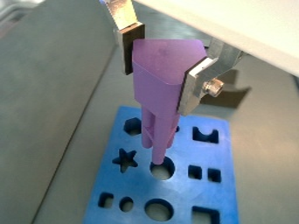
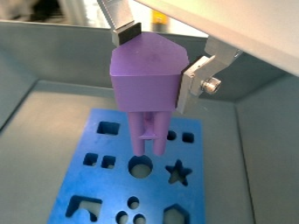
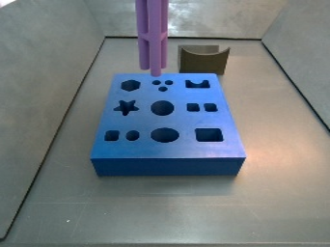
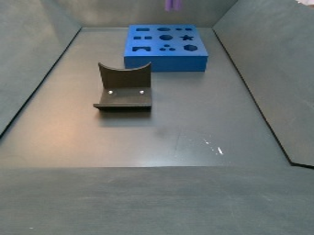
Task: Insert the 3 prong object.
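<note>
My gripper (image 1: 163, 68) is shut on the wide head of the 3 prong object (image 1: 158, 96), a light-purple piece hanging upright with its rods pointing down; both also show in another wrist view (gripper (image 2: 160, 59), piece (image 2: 146, 79)). The rods end just above the blue block (image 1: 198, 188), near a round hole (image 1: 163, 167). In a side view the piece (image 3: 151, 34) comes down from the top edge, its tip over the blue block's (image 3: 168, 145) far part by three small holes (image 3: 161, 85). The gripper itself is out of both side views.
A brown block with a curved notch (image 3: 204, 60) stands behind the blue block in one side view and lies on the grey floor in front of the blue block (image 4: 166, 46) in another (image 4: 123, 87). Grey bin walls (image 3: 58, 125) slope up on the sides.
</note>
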{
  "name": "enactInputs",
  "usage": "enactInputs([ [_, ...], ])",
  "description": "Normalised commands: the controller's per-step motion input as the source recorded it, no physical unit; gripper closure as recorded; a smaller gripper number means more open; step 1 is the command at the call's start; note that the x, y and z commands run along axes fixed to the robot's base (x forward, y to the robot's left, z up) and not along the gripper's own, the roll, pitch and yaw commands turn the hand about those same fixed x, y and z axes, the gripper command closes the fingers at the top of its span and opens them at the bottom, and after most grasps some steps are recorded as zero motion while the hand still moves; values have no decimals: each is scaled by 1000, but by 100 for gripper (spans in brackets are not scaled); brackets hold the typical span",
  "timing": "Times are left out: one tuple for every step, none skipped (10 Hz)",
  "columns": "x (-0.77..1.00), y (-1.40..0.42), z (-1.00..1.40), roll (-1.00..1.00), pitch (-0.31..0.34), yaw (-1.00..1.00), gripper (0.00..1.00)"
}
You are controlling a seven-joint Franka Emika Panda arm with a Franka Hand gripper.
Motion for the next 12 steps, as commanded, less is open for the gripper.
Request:
enactInputs([
  [-20,97,-277,124,0,-874,100],
  [-40,163,-297,131,0,-797,100],
  [-80,469,-329,103,-4,-494,100],
  [0,583,-346,41,-83,-406,100],
  [0,446,-277,0,-60,-123,100],
  [0,431,-274,0,-24,-40,100],
  [11,374,-280,1,0,-20,100],
  [46,294,-254,0,-3,-17,100],
  [0,234,-283,0,-36,0,100],
  [0,151,-206,27,0,0,100],
  [0,140,-166,59,0,0,100],
  [0,97,-100,54,0,11,100],
])
